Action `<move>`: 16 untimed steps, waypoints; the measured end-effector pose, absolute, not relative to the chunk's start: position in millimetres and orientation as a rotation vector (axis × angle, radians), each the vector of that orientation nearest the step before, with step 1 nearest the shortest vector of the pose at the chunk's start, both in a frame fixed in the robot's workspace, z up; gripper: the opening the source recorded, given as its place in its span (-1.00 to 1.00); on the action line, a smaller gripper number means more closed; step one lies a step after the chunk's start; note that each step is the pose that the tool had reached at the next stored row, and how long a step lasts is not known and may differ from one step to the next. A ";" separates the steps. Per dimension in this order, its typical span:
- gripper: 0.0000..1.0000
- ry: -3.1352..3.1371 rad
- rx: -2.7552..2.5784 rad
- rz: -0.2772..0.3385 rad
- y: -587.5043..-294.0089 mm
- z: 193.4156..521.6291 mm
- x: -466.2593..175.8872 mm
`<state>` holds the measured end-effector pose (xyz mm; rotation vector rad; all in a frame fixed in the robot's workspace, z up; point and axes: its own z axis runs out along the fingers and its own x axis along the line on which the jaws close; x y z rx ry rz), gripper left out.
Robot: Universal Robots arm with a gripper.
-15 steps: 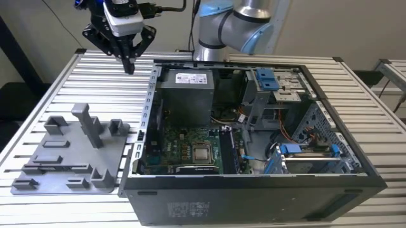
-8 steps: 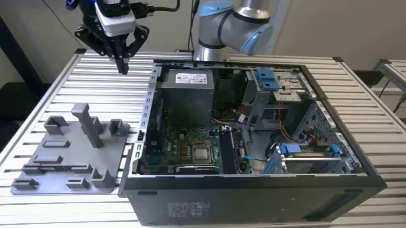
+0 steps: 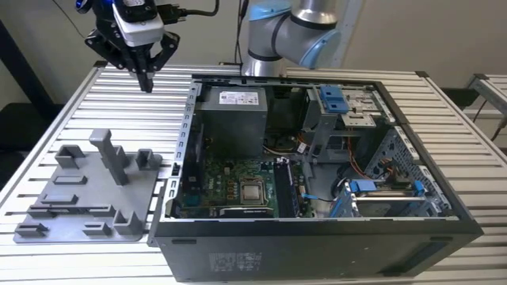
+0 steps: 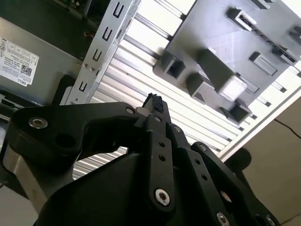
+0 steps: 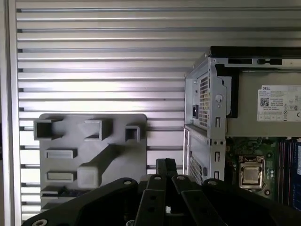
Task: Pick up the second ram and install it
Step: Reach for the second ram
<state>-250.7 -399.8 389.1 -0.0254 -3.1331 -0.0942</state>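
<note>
Bench is a table [image 3: 71, 113] of ribbed aluminium slats, rails running from the exterior view's left to its right. Far side: plain pale wall [image 3: 412, 29], no windows seen. A dark post [image 3: 12, 53] leans across the far corner on the exterior view's left. A second slatted frame [image 3: 493, 89] stands off the exterior view's right edge, apart from the table. Lighting is bright and even; in the first wrist view broad glare bands lie on the slats.
</note>
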 end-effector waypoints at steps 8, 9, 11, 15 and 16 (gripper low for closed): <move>-0.79 -3.131 -0.005 -0.097 -399.8 388.5 -271.5; -0.79 -3.131 0.000 -0.097 -399.8 388.4 -273.9; -0.79 -3.131 0.012 -0.098 -399.8 388.2 -277.9; -0.79 -3.130 0.027 -0.097 -399.8 388.2 -288.2; -0.79 -3.130 0.029 -0.097 -399.8 388.1 -291.3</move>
